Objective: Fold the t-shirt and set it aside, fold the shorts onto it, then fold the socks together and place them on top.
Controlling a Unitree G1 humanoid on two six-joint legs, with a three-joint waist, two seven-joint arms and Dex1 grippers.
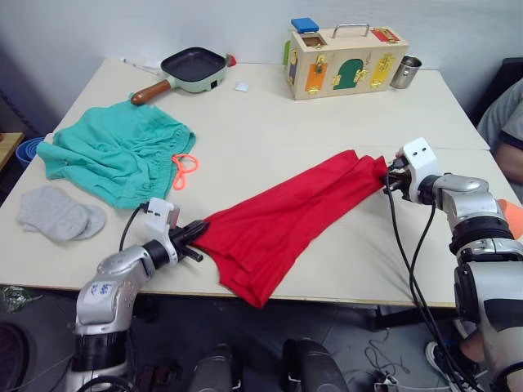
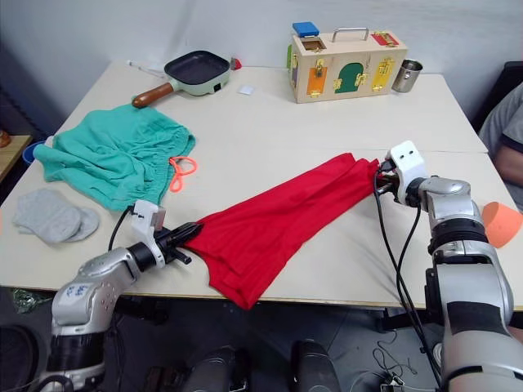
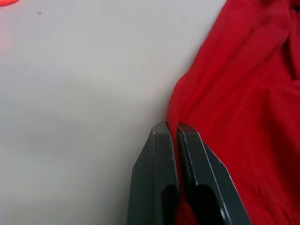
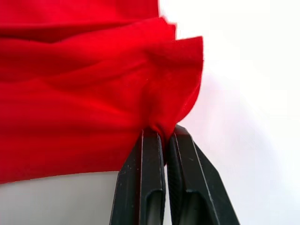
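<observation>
**Red t-shirt stretched between both grippers**

The bright red fabric t-shirt (image 1: 290,216) is gathered into a long, creased band, wider and looser at its near end, where a fold droops over the front edge of the pale rectangular table (image 1: 270,135). Its long axis runs diagonally, from the near left corner up toward the far right.

The left gripper (image 1: 196,233) pinches the near end, its black fingers (image 3: 159,154) closed on a thin edge of the cloth. The right gripper (image 1: 391,175) holds the far end, its jaws clamped on a bunched corner that fans out past the fingertips (image 4: 150,154).

To the left lie the crinkled teal-green shorts (image 1: 114,155), with their orange drawstring cord (image 1: 184,169) looped beside them. The light grey knit socks (image 1: 59,214) lie near the front left edge, apart from the shirt.
</observation>
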